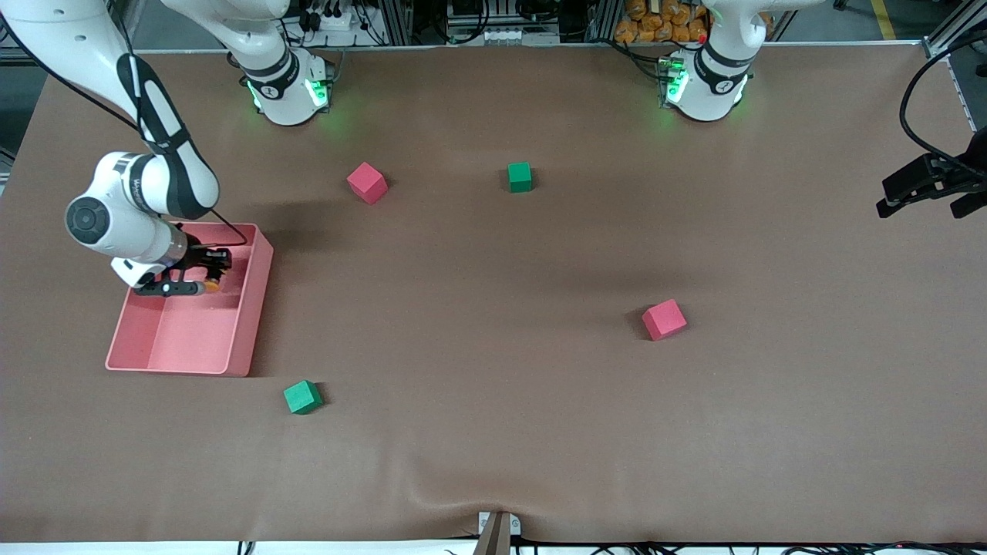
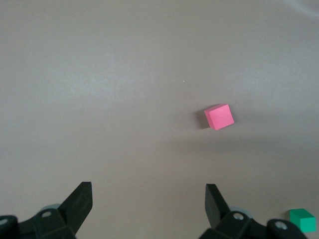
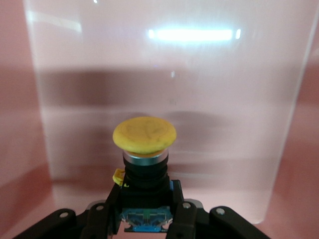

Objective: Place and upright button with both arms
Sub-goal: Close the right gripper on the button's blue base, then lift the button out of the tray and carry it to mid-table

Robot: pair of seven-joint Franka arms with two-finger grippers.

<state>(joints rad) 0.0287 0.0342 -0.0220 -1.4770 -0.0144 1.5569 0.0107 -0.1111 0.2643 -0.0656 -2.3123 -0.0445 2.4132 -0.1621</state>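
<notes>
Button (image 3: 144, 137) sits clamped by its black body between our right fingers (image 3: 147, 211) inside the pink bin (image 1: 247, 308); left fingers (image 2: 149, 204) wait spread and empty over the worktop. A shallow grip could let it twist when lifted

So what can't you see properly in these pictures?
- The button's bottom: in the right wrist view the right hand, shut on it, covers it.
- The button in the front view: just an orange speck beside the right arm's wrist, over the pink bin.
- The left hand: open; the front view's edge cuts off most of it.
- Whether the button touches the bin floor: cannot tell.
</notes>
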